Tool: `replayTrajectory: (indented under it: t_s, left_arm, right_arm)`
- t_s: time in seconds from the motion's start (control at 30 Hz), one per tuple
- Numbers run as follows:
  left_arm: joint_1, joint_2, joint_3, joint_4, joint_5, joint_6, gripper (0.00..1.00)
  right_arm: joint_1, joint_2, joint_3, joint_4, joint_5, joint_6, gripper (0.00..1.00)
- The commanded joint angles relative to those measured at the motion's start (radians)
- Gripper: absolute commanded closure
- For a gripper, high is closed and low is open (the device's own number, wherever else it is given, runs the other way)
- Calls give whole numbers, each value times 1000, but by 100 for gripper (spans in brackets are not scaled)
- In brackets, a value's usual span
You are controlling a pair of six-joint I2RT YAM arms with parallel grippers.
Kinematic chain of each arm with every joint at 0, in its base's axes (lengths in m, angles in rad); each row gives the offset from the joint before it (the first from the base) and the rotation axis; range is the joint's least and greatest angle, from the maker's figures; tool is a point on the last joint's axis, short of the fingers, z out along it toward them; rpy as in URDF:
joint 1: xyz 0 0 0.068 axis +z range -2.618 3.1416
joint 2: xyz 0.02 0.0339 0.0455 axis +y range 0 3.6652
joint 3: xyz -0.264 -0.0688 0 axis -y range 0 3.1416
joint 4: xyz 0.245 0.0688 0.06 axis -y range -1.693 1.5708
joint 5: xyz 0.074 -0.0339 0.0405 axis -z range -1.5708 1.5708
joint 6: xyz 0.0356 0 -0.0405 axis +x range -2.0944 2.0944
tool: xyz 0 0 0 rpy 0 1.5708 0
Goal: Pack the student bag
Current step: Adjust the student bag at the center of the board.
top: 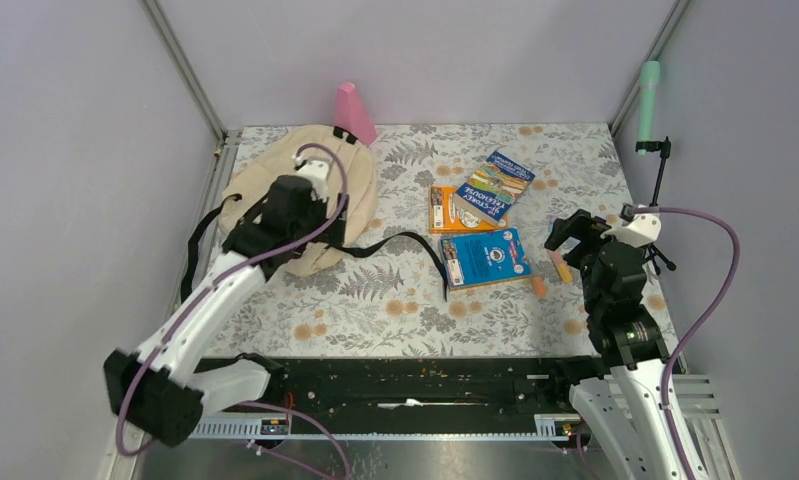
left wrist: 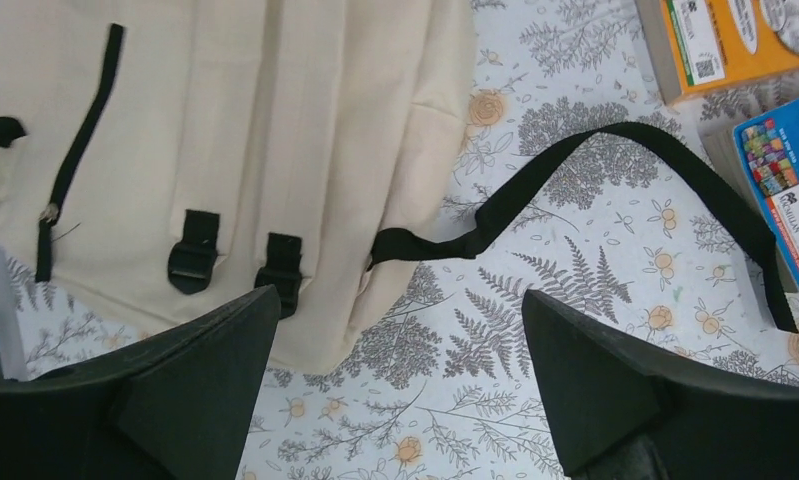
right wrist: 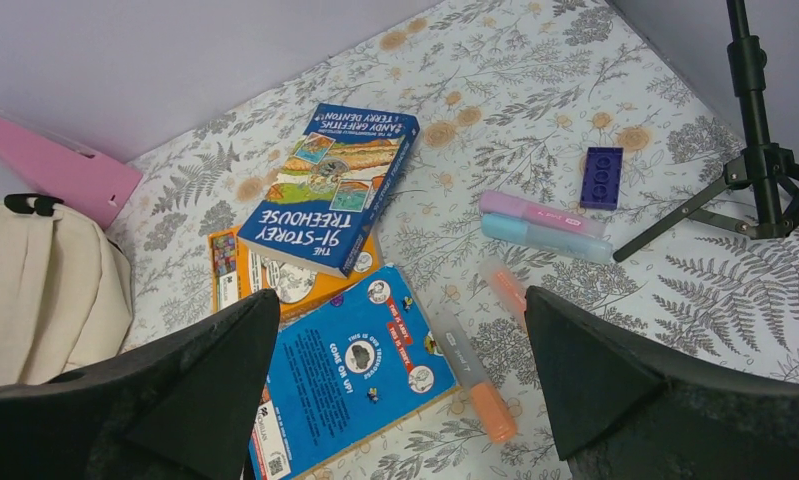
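Starting at the left gripper: gaping wide, gripping nothing, hanging just over the near edge of the student bag. Finding that bag lying flat at the far left of the table, showing beige cloth, black buckles and a dark zipper line. Showing no opening in any view, so probably needing unzipping first. Trailing a black strap rightward across the table toward the books.

Moving to the right gripper: likewise spreading wide and carrying nothing, hovering above the loose items, well apart from the bag. Lying beneath and beyond it:
- a blue activity book
- an orange book, partly under a Treehouse paperback
- a pink highlighter touching a blue highlighter
- an orange-capped marker beside a second orange marker
- a purple brick near a tripod

Judging progress: barely beginning, with nothing visibly going into the bag and every item lying outside it. Remaining, by that reading: opening the bag, loading books and pens, closing up.
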Motion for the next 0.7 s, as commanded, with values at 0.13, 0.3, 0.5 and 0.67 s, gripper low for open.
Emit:
replayTrajectory:
  t_s: [0.13, 0.3, 0.5, 0.67]
  left_arm:
    - [-34, 408, 293, -115, 89, 27, 3]
    - [-47, 609, 397, -190, 59, 58, 4]
    - [-52, 690, 354, -157, -22, 72, 3]
    - [-52, 702, 328, -136, -52, 85, 1]
  right_arm:
    - [-6, -9, -10, 45, -78, 54, 0]
    - [-4, -7, -32, 78, -127, 83, 0]
    - [-5, 7, -32, 81, -131, 92, 0]
    - [-5, 28, -37, 102, -169, 121, 0]
